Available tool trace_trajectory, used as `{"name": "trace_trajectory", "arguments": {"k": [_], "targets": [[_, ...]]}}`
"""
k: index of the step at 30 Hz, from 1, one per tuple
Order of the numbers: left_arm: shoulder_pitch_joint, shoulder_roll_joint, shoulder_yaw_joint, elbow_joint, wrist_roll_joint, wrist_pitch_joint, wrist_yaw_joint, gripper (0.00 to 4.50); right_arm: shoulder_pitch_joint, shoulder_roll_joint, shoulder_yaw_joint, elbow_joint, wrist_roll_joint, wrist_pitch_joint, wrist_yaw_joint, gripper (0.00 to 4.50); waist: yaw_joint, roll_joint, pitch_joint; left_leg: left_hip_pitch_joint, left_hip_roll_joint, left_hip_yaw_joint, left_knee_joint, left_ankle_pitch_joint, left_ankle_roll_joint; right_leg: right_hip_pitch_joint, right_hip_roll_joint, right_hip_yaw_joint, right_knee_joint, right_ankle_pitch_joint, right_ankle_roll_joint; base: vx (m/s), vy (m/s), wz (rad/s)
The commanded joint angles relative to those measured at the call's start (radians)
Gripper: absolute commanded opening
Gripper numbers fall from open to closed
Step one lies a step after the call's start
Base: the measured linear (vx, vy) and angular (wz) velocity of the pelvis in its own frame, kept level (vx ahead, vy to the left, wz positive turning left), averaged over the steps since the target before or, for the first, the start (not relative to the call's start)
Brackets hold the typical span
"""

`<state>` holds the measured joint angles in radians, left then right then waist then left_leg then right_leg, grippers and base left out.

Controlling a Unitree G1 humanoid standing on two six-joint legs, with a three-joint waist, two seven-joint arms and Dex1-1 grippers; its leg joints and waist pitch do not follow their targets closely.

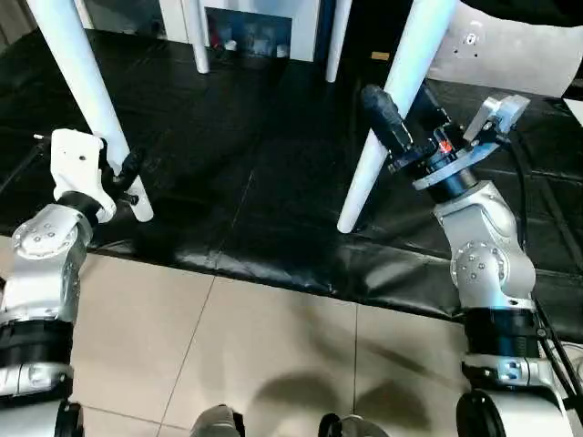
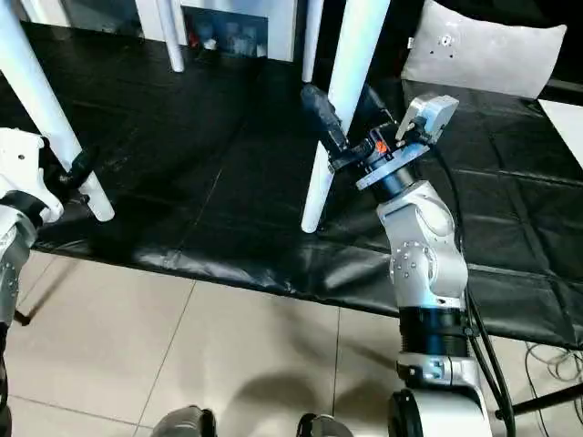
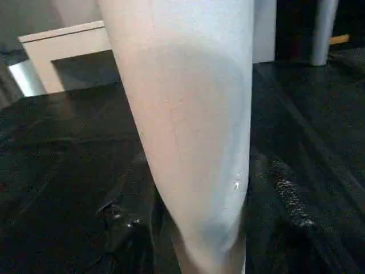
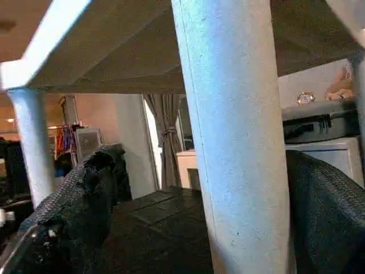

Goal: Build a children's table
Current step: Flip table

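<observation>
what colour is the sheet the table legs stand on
Black, a glossy sheet laid over a raised work table; clearest in the left eye view.

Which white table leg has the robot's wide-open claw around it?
The near leg on the robot's right. The right gripper has its open fingers on either side of it. The left gripper is at the near left leg, and the two far legs stand alone.

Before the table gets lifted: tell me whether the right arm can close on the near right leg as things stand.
Probably yes. The right gripper already has its jaws wide open on either side of the near right leg, with nothing between them and the tube. The left gripper is at the near left leg.
</observation>
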<state>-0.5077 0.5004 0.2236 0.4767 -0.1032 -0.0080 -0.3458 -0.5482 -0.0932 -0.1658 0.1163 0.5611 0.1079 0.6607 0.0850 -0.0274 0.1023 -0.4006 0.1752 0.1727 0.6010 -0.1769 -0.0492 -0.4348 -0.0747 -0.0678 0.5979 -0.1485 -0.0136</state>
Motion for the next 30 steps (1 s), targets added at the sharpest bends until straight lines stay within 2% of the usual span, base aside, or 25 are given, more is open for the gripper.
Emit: {"name": "trace_trajectory", "arguments": {"k": [1, 5, 9, 12, 13, 15, 16, 18, 19, 20, 22, 23, 24, 25, 26, 27, 28, 30], "targets": [[-0.021, 0.024, -0.132, 0.013, 0.179, -0.071, 0.003, 1.58, 0.004, 0.033, 0.131, -0.059, 0.014, 0.05, 0.031, 4.5, -0.01, 0.022, -0.075, 0.03, 0.05, -0.017, -0.087, -0.219, 0.005, 0.054, -0.064, 0.05, -0.054, -0.17, -0.181, 0.0, 0.0, 0.0], [-0.051, 0.027, -0.142, 0.07, 0.194, -0.077, 0.046, 1.58, 0.018, 0.057, 0.147, -0.105, 0.021, 0.075, 0.014, 4.5, -0.017, 0.02, -0.076, 0.031, 0.05, -0.016, -0.087, -0.203, 0.004, 0.055, -0.064, 0.05, -0.051, -0.156, -0.185, 0.0, 0.0, 0.0], [-0.079, 0.023, -0.151, 0.116, 0.204, -0.083, 0.069, 1.58, 0.027, 0.066, 0.156, -0.127, 0.026, 0.089, 0.016, 4.5, -0.027, 0.022, -0.074, 0.032, 0.052, -0.017, -0.09, -0.224, -0.002, 0.054, -0.065, 0.05, -0.053, -0.168, -0.193, 0.0, 0.0, 0.0], [-0.104, 0.021, -0.16, 0.164, 0.219, -0.091, 0.092, 1.58, 0.034, 0.072, 0.162, -0.143, 0.022, 0.098, 0.014, 4.5, -0.029, 0.024, -0.073, 0.033, 0.051, -0.017, -0.089, -0.225, -0.003, 0.053, -0.064, 0.051, -0.055, -0.166, -0.192, 0.0, 0.0, 0.0], [-0.12, 0.018, -0.164, 0.202, 0.225, -0.095, 0.108, 1.58, 0.038, 0.075, 0.168, -0.155, 0.016, 0.102, 0.01, 4.5, -0.031, 0.019, -0.073, 0.032, 0.048, -0.015, -0.088, -0.225, -0.001, 0.054, -0.063, 0.051, -0.056, -0.166, -0.187, 0.0, 0.0, 0.0], [-0.125, 0.017, -0.165, 0.216, 0.227, -0.096, 0.113, 1.58, 0.038, 0.076, 0.17, -0.158, 0.014, 0.103, 0.008, 4.5, -0.03, 0.019, -0.072, 0.033, 0.05, -0.016, -0.089, -0.225, -0.004, 0.054, -0.067, 0.051, -0.056, -0.179, -0.186, 0.0, 0.0, 0.0], [-0.13, 0.015, -0.167, 0.236, 0.225, -0.097, 0.118, 1.58, 0.034, 0.077, 0.173, -0.151, -0.006, 0.092, -0.003, 4.5, -0.031, 0.017, -0.072, 0.033, 0.052, -0.017, -0.09, -0.228, -0.005, 0.053, -0.067, 0.052, -0.056, -0.184, -0.186, 0.0, 0.0, 0.0], [-0.135, 0.014, -0.168, 0.253, 0.223, -0.099, 0.122, 1.58, 0.03, 0.079, 0.176, -0.14, -0.032, 0.08, -0.015, 4.5, -0.031, 0.018, -0.071, 0.033, 0.05, -0.016, -0.09, -0.234, -0.012, 0.051, -0.066, 0.052, -0.058, -0.196, -0.183, 0.0, 0.0, 0.0], [-0.141, 0.01, -0.166, 0.276, 0.214, -0.108, 0.121, 1.58, 0.023, 0.078, 0.189, -0.106, -0.101, 0.043, -0.039, 4.5, -0.032, 0.015, -0.07, 0.032, 0.051, -0.016, -0.091, -0.239, -0.016, 0.051, -0.067, 0.052, -0.059, -0.207, -0.179, 0.0, 0.0, 0.0], [-0.141, 0.01, -0.166, 0.276, 0.214, -0.108, 0.121, 1.58, 0.023, 0.078, 0.189, -0.106, -0.101, 0.043, -0.039, 4.5, -0.032, 0.015, -0.071, 0.033, 0.05, -0.016, -0.091, -0.242, -0.02, 0.049, -0.067, 0.052, -0.059, -0.214, -0.175, 0.0, 0.0, 0.0], [-0.141, 0.006, -0.169, 0.285, 0.211, -0.125, 0.119, 1.58, 0.022, 0.076, 0.2, -0.078, -0.16, -0.003, -0.066, 4.5, -0.035, 0.012, -0.067, 0.034, 0.05, -0.017, -0.095, -0.274, -0.03, 0.048, -0.068, 0.053, -0.065, -0.265, -0.163, 0.0, 0.0, 0.0], [-0.141, 0.006, -0.169, 0.285, 0.211, -0.125, 0.119, 1.93, 0.022, 0.076, 0.2, -0.078, -0.161, -0.003, -0.066, 4.5, -0.037, 0.006, -0.064, 0.035, 0.051, -0.017, -0.096, -0.292, -0.032, 0.045, -0.07, 0.054, -0.068, -0.302, -0.153, 0.0, 0.0, 0.0], [-0.133, 0.004, -0.166, 0.268, 0.204, -0.139, 0.111, 2.14, 0.025, 0.082, 0.196, -0.074, -0.175, -0.021, -0.085, 4.5, -0.037, 0.006, -0.064, 0.038, 0.052, -0.017, -0.096, -0.3, -0.032, 0.043, -0.07, 0.055, -0.07, -0.313, -0.15, 0.0, 0.0, 0.0], [-0.133, 0.004, -0.166, 0.268, 0.204, -0.139, 0.111, 2.14, 0.025, 0.082, 0.196, -0.074, -0.175, -0.021, -0.085, 4.5, -0.038, 0.008, -0.063, 0.039, 0.053, -0.018, -0.097, -0.311, -0.037, 0.041, -0.07, 0.056, -0.073, -0.321, -0.144, 0.0, 0.0, 0.0], [-0.125, 0.0, -0.161, 0.249, 0.191, -0.157, 0.103, 2.14, 0.03, 0.085, 0.194, -0.075, -0.181, -0.03, -0.096, 4.5, -0.038, 0.006, -0.063, 0.036, 0.056, -0.022, -0.1, -0.315, -0.036, 0.042, -0.068, 0.056, -0.071, -0.313, -0.13, 0.0, 0.0, 0.0], [-0.115, -0.002, -0.154, 0.23, 0.178, -0.166, 0.097, 2.51, 0.034, 0.086, 0.19, -0.081, -0.179, -0.032, -0.098, 4.5, -0.038, 0.009, -0.062, 0.036, 0.055, -0.02, -0.101, -0.306, -0.038, 0.042, -0.068, 0.057, -0.068, -0.29, -0.135, 0.0, 0.0, 0.0], [-0.101, -0.006, -0.144, 0.2, 0.159, -0.181, 0.088, 2.65, 0.041, 0.088, 0.183, -0.091, -0.176, -0.035, -0.102, 4.5, -0.037, 0.009, -0.065, 0.038, 0.057, -0.02, -0.099, -0.297, -0.038, 0.043, -0.07, 0.057, -0.065, -0.266, -0.144, 0.0, 0.0, 0.0], [-0.058, -0.017, -0.113, 0.119, 0.105, -0.201, 0.068, 2.78, 0.063, 0.089, 0.166, -0.12, -0.165, -0.042, -0.102, 4.5, -0.037, 0.008, -0.066, 0.034, 0.056, -0.017, -0.096, -0.263, -0.024, 0.045, -0.067, 0.057, -0.059, -0.204, -0.163, 0.0, 0.0, 0.0]]}}
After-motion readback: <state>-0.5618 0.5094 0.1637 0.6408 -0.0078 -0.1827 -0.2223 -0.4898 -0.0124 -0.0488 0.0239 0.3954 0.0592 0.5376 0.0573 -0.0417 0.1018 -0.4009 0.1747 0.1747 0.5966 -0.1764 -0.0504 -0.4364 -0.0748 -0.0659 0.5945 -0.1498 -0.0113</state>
